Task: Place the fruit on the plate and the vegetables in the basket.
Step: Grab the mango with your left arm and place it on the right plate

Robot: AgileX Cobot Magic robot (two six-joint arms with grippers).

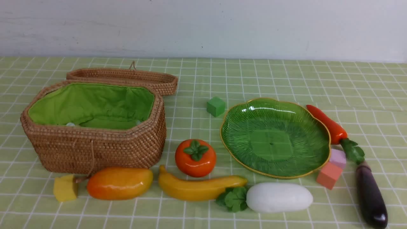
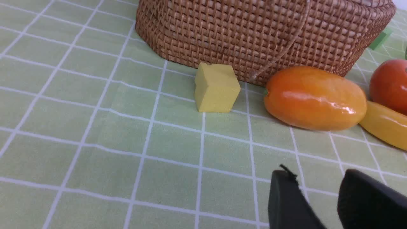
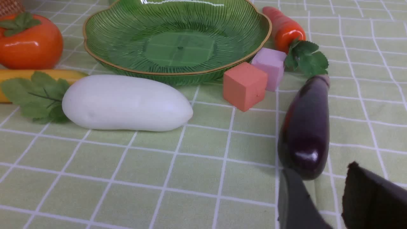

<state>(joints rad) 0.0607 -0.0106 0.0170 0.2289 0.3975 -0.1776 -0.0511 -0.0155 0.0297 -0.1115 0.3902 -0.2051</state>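
Black left gripper [image 2: 316, 173] and right gripper [image 3: 319, 168] stand part-open, empty.

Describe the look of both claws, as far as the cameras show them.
Left claw: two matte black, wedge-shaped fingers, one with a small frayed tuft at its tip. Right claw: a similar pair, dark grey to black, with blunt tips. Only the finger ends show. No arms, cables or markings appear in any view.

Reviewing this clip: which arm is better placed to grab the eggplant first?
Right. The eggplant lies far on the robot's right, just ahead of the open right gripper. The left gripper faces the mango and the basket on the other side.
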